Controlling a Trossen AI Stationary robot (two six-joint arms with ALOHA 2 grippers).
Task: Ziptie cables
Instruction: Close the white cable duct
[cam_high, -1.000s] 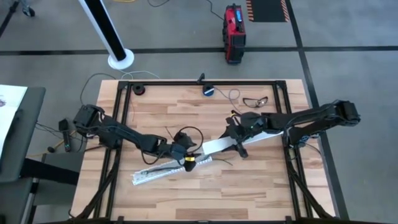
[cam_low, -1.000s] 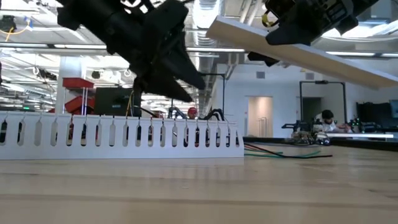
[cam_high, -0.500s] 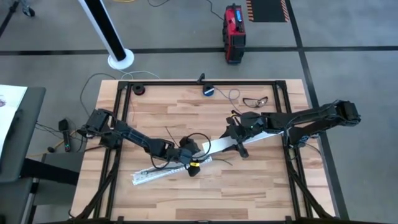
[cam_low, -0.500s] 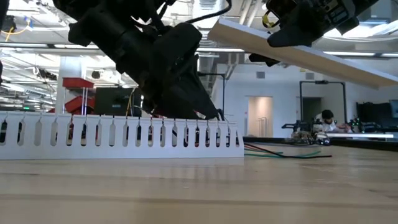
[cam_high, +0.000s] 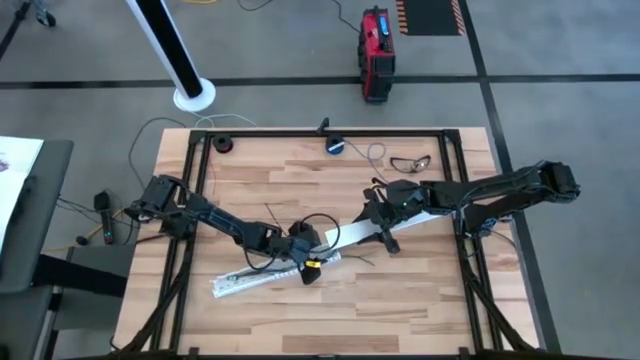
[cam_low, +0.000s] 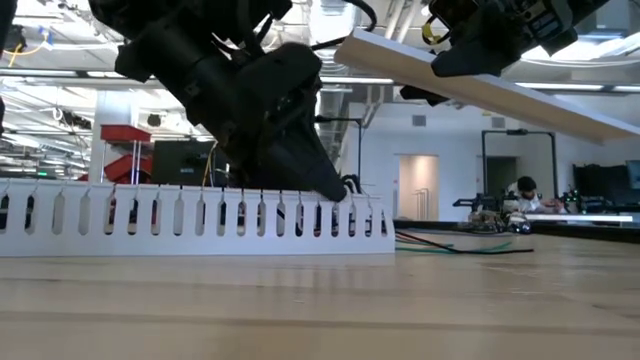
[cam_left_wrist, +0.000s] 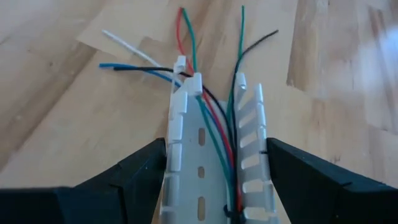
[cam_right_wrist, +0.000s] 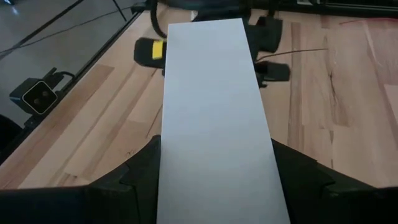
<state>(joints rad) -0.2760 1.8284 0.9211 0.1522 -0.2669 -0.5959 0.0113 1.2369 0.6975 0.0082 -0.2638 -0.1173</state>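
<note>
The left pincer (cam_left_wrist: 211, 168) has dropped from above the slotted white channel (cam_high: 268, 273) to its far end over the last second, and now straddles it with fingers spread wide, one dark finger on each outer wall, gripping it. That suggests the arm is lining up to work on the cables (cam_left_wrist: 214, 118) at this end, with a black tie already closed round them close to the wrist. The cables, red, green, blue, black and white, lie along the floor of the channel and fan out past its open end onto the worktop (cam_high: 420, 290). Their long axis follows the channel, which in the high view runs at a slant across the worktop, its cable end rising toward the right arm. Beyond that end, the right pincer (cam_high: 384, 238) is clenched on a flat white strip (cam_right_wrist: 214, 118) held tilted in the air above the channel, unmoved in that time.
</note>
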